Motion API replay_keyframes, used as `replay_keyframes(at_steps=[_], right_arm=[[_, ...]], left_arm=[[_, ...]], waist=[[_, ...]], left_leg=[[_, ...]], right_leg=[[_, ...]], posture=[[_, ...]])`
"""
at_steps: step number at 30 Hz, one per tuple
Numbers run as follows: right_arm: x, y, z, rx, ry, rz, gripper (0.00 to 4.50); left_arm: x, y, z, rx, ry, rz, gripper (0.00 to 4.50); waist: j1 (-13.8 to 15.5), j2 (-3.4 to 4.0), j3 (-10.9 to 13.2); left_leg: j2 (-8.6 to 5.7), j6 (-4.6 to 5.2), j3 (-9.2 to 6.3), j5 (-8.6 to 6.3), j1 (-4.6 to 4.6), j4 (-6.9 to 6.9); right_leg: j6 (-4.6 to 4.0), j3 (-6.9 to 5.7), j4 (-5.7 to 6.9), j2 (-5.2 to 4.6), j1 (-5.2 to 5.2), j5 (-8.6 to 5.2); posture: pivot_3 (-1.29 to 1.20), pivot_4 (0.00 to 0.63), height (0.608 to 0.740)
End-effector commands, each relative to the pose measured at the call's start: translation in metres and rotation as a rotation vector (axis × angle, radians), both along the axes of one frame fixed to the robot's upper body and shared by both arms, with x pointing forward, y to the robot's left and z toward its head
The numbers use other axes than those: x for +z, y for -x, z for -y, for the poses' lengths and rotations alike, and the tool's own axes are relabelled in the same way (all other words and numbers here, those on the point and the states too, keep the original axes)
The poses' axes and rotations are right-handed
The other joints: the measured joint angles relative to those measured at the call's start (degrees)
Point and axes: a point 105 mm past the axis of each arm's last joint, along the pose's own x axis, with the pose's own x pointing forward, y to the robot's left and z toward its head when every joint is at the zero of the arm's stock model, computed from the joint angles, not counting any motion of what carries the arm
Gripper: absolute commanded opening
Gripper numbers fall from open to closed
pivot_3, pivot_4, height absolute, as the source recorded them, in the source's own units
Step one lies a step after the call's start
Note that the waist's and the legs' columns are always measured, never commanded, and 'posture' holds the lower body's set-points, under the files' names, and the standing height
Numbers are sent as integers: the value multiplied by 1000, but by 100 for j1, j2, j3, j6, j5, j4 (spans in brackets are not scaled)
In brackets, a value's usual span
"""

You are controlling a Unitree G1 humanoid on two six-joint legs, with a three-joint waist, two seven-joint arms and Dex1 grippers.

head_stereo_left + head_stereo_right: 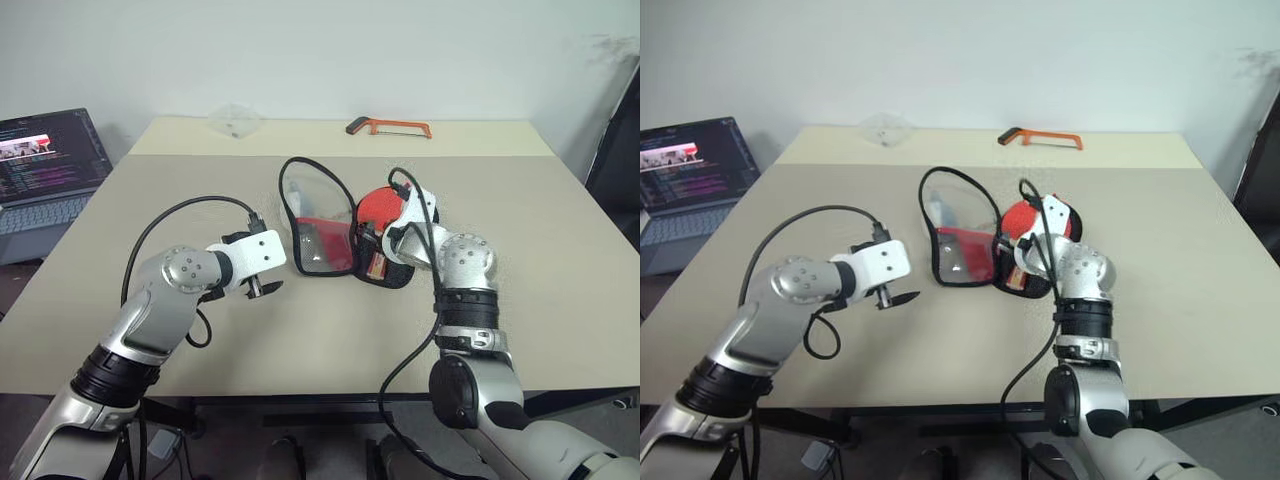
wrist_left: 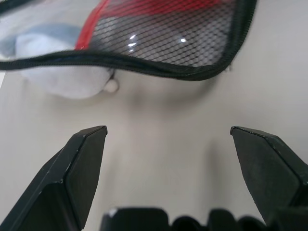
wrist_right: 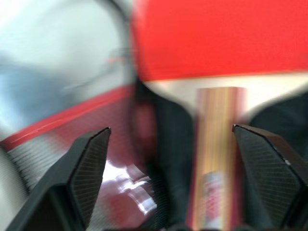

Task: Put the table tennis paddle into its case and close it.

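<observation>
The case lies unzipped in the middle of the table, its mesh-and-clear flap raised on the left side. In the case's right half lies the table tennis paddle, red face up. Its striped wooden handle points toward me. My right gripper is open just above the handle end, with the handle between its fingers and untouched. My left gripper is open and empty, low over the bare table just left of the case, with the flap's black zip edge in front of it.
A laptop stands open off the table's left side. An orange hacksaw and a clear plastic piece lie at the far edge. The table is bare to the right and in front.
</observation>
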Motion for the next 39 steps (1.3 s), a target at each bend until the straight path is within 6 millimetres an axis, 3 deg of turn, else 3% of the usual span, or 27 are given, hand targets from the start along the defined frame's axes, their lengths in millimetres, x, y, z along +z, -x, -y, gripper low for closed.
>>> replay_keyframes(at_steps=[1, 5, 9, 18, 29, 32, 39], right_arm=[[29, 24, 12, 185, 74, 138, 4472], [56, 52, 48, 396, 181, 303, 4472], [46, 39, 122, 350, 430, 417, 4472], [33, 42, 190, 533, 650, 658, 4472], [24, 66, 192, 708, 598, 699, 4472], [24, 67, 191, 710, 595, 705, 4472], [27, 68, 188, 709, 593, 727, 4472]], left_arm=[[28, -4, -13, 22, 48, 72, 4500], [36, -6, -22, 14, 135, 61, 4500], [34, -11, -28, -6, 190, 29, 4500], [24, -32, -18, -43, 232, 3, 4500], [2, -44, -23, -45, 175, -43, 4500], [-1, -50, -11, -49, 254, -64, 4500], [-21, -59, 4, -83, 195, -70, 4500]], waist=[[8, 0, 0], [102, -1, -1], [153, -5, -3], [83, -5, -2], [108, -5, -2], [142, -5, -2], [149, -5, -2]], left_leg=[[0, 0, 0, 0, 0, -1], [-7, 0, 7, 0, -3, 2], [-4, 1, 9, -1, 3, -1], [-2, 2, 19, 0, 11, 18], [-2, 2, 15, 1, 11, 44], [-2, 2, 13, 1, 11, 60], [-4, 2, 11, 1, 19, 81]], right_leg=[[0, 0, -1, 0, 0, 0], [1, 1, -9, -11, 4, 0], [11, 1, -17, -7, 6, -8], [27, 17, -9, 0, 11, -13], [24, 17, 0, 0, 20, -3], [34, 16, 4, 1, 25, -3], [51, 17, 0, 0, 48, 4]], posture=[[0, 150, 740], [0, 150, 740], [0, 150, 740], [0, 150, 740], [0, 150, 740], [0, 150, 740], [0, 150, 740]])
